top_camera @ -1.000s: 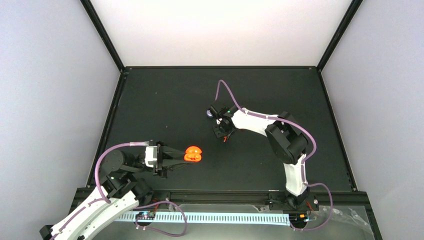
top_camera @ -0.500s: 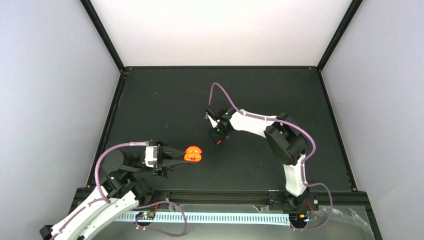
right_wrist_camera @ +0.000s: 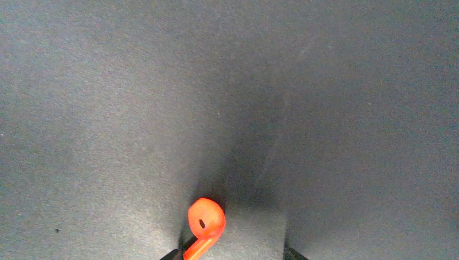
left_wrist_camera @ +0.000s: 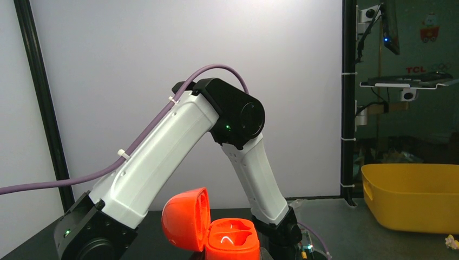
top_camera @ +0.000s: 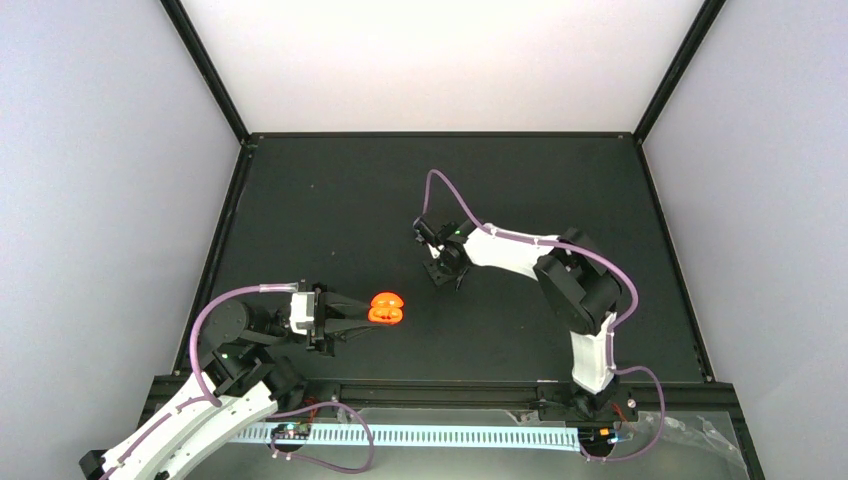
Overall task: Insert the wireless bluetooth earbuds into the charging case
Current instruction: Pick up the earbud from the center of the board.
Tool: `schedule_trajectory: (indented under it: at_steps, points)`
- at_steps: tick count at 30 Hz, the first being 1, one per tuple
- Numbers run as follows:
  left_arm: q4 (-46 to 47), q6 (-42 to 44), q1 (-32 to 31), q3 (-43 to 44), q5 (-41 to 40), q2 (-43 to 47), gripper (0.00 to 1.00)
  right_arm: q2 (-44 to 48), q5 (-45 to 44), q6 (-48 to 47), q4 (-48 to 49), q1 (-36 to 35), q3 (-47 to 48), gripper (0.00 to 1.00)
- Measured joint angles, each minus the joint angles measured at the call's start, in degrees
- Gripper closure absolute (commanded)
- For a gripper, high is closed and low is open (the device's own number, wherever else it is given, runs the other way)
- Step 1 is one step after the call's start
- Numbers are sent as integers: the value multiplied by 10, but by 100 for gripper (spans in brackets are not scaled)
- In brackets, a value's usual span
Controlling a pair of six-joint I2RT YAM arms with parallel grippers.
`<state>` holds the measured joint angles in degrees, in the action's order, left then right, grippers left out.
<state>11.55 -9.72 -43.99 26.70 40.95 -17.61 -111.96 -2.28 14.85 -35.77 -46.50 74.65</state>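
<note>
Lying just ahead of the spread right gripper (right_wrist_camera: 231, 254), the tiny hooked red-orange plastic earbud (right_wrist_camera: 206, 218) looks light, rigid and slippery, best pinched across its stem; the left gripper (top_camera: 362, 315) clamps the open orange clamshell case (left_wrist_camera: 233, 241).

Black table (top_camera: 330, 200) between white walls (top_camera: 440, 60); yellow bin (left_wrist_camera: 411, 197) beside a black frame post (left_wrist_camera: 348, 97)
</note>
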Motion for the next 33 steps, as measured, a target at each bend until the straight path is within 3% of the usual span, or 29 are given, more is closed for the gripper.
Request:
schedule_trajectory:
  at_steps: [15, 25, 33]
  points:
    - [0, 0, 0, 0, 0, 0, 98, 32, -14, 10, -8, 0, -22, 52]
    - [0, 0, 0, 0, 0, 0, 99, 6, -5, 46, -33, 0, 86, 59]
    - [0, 0, 0, 0, 0, 0, 98, -50, -29, 83, -78, 0, 102, 57]
